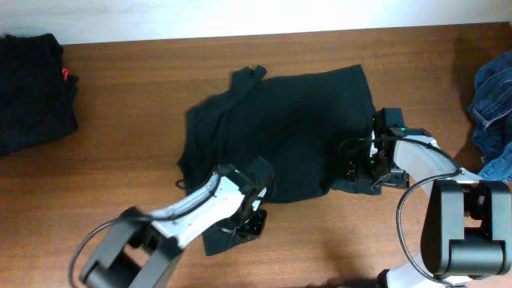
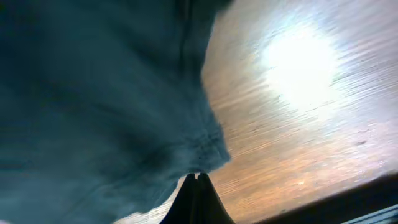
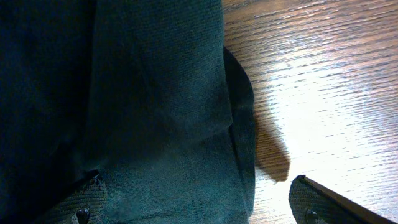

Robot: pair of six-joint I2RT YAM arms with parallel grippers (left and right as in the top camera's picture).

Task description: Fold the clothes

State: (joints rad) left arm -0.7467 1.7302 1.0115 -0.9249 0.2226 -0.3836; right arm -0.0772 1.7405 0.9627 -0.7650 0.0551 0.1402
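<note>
Dark, blurred cloth of the T-shirt (image 2: 93, 93) fills the left half of the left wrist view, with a seam (image 2: 185, 43) running down near its right edge. Its lower corner puckers where the left tool (image 2: 198, 178) has its two dark fingertips pressed together on it. To the right lies the brown wooden tabletop (image 2: 336, 155), with a bright white glare (image 2: 301, 59) on it

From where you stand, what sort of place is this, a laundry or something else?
Probably a robot test bench, not a laundry: a left arm and right arm work at a wooden table, a dark T-shirt lies between them, with a black heap and blue heap aside.
</note>
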